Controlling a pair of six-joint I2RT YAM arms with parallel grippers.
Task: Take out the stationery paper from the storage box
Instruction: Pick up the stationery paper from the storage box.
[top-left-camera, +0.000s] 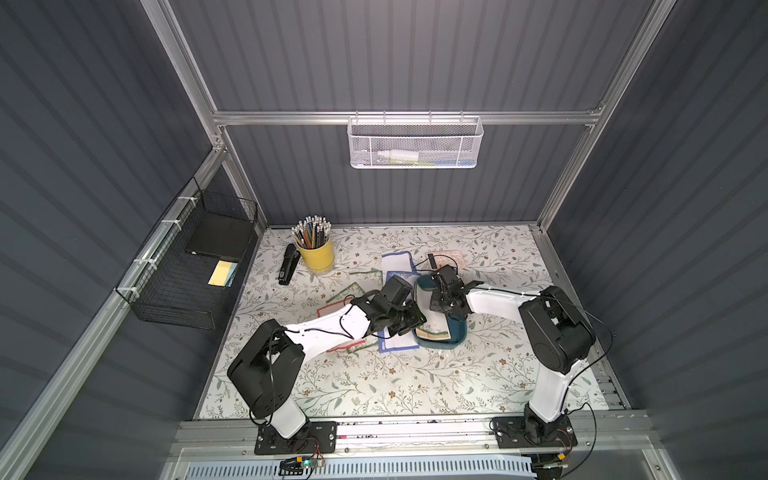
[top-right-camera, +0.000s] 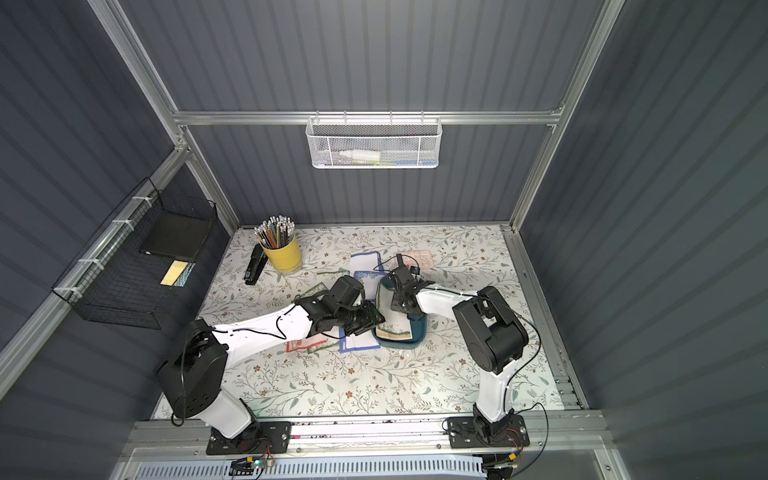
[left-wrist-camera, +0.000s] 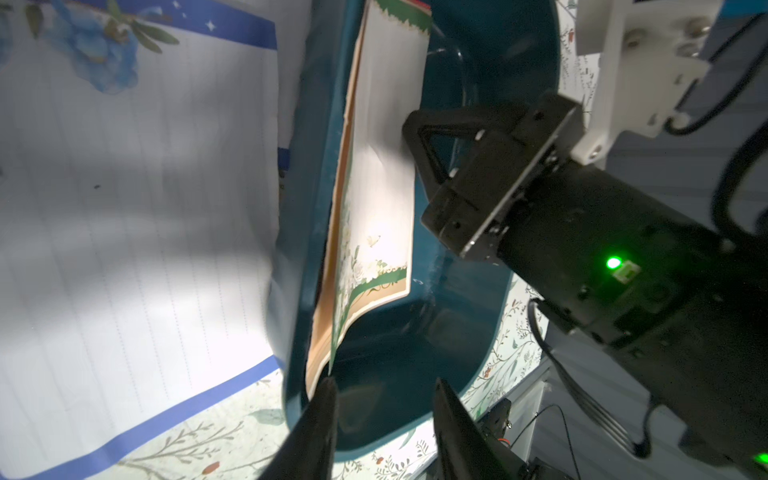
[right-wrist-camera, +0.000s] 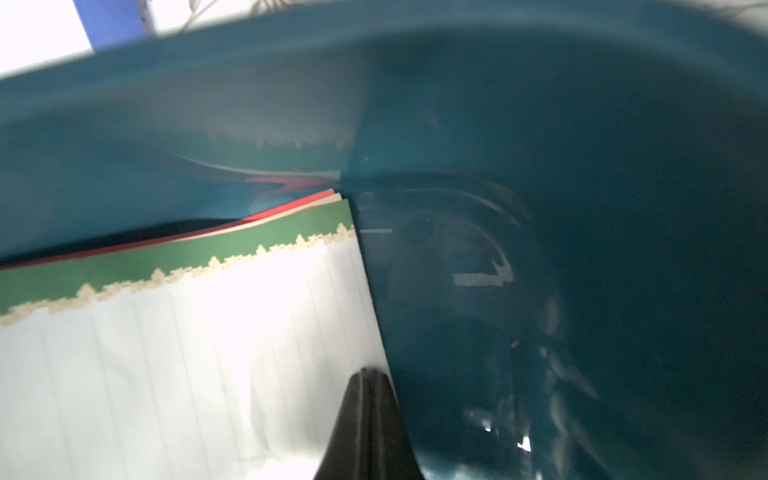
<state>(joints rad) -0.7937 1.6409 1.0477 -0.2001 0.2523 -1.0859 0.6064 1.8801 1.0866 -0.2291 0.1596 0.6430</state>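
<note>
The blue-green box sits near the middle of the counter. Inside lies paper with a green edge, over red and tan sheets. The right fingers are pressed together, tip on the top sheet. The left fingers are apart, holding nothing, both still above the paper. A blue-edged sheet lies beside the box.

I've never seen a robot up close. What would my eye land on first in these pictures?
The action is at the teal storage box mid-table: the left gripper is open at one end, while the shut right gripper touches the green-bordered stationery paper curling up inside. More sheets lie scattered beside the box, and a yellow cup of pencils stands at the back.
</note>
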